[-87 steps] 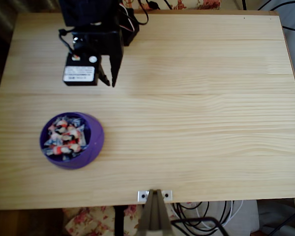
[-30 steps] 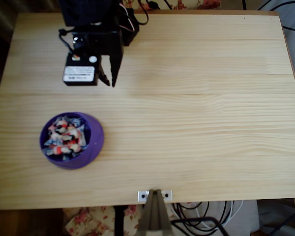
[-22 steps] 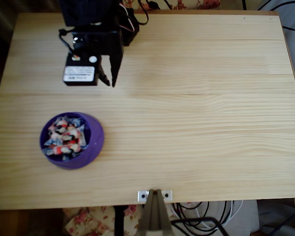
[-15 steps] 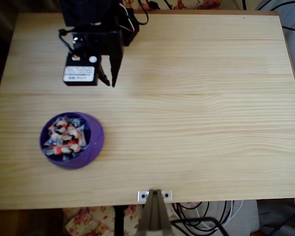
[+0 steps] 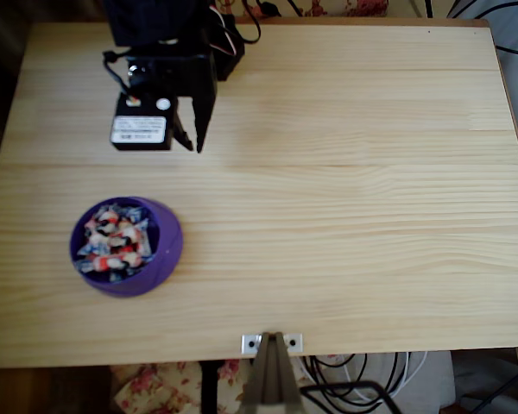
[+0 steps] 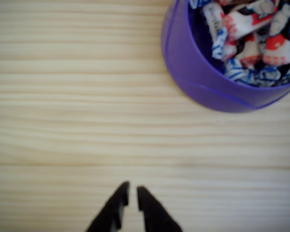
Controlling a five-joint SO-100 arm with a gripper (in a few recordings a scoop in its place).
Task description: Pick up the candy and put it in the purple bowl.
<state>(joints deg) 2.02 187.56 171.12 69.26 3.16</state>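
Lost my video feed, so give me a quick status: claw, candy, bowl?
Claw nearly shut, empty, over bare wood. Twist-wrapped red-and-white candies piled in the glossy purple plastic bowl. No loose candy seen on the pale wooden table.

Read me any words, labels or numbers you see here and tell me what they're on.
White label on the arm's black motor, overhead view: dark print, too small and blurred to read.
Candy wrappers in the purple bowl, wrist view: blue marks, maybe lettering, too blurred to read.
Nothing else carries text.
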